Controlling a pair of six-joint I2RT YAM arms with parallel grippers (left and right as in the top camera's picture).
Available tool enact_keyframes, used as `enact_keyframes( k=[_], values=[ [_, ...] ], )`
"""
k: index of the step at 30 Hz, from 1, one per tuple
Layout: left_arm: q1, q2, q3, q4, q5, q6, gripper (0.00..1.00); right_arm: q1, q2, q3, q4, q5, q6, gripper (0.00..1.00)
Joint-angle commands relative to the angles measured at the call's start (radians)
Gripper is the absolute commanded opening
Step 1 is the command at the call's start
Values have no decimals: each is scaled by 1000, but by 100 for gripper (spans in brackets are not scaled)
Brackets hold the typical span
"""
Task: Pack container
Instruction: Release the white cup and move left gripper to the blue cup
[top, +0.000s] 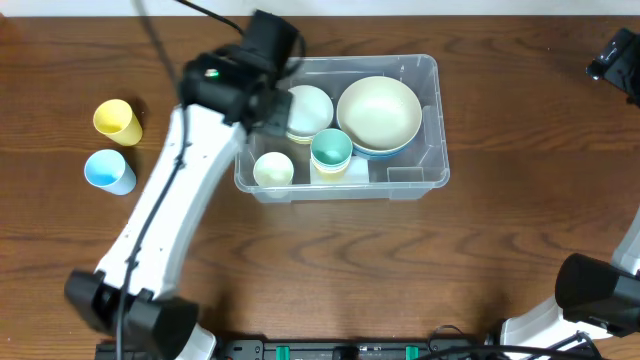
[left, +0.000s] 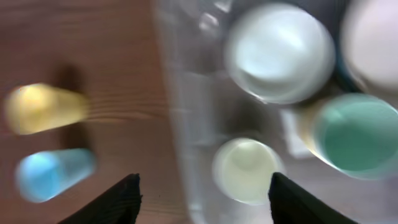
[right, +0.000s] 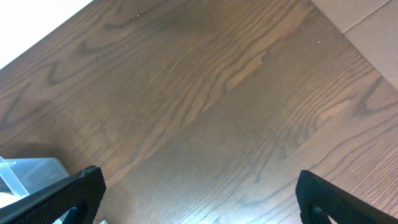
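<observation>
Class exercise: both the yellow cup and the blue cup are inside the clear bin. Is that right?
No. The yellow cup and the blue cup are on the table, outside the clear bin. The overhead view shows it.

The left arm (top: 165, 200) hides the container's (top: 438, 120) left wall, and the left wrist view is blurred.

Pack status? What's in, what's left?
In the container: large cream bowl, pale bowl, teal cup, pale cup. In hand: nothing; left pincer hangs open over its left side, right pincer open over the table. Left: yellow cup and blue cup, outside on the table.
</observation>
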Motion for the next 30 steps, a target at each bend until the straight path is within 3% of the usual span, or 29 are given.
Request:
enact_keyframes(
  k=[1,6,15,30],
  values=[
    [106,-7,10,5,-177,-83,68,-5,-19,11,-1,6,13,99],
    [348,16,5,-1,-74,-216,69,-5,-19,11,-1,6,13,99],
    [656,101,-92,-27,143,-218,69,-5,-19,11,-1,6,13,99],
    [708,343,-144,14,157,-187,69,-5,-19,11,-1,6,13,99]
  ],
)
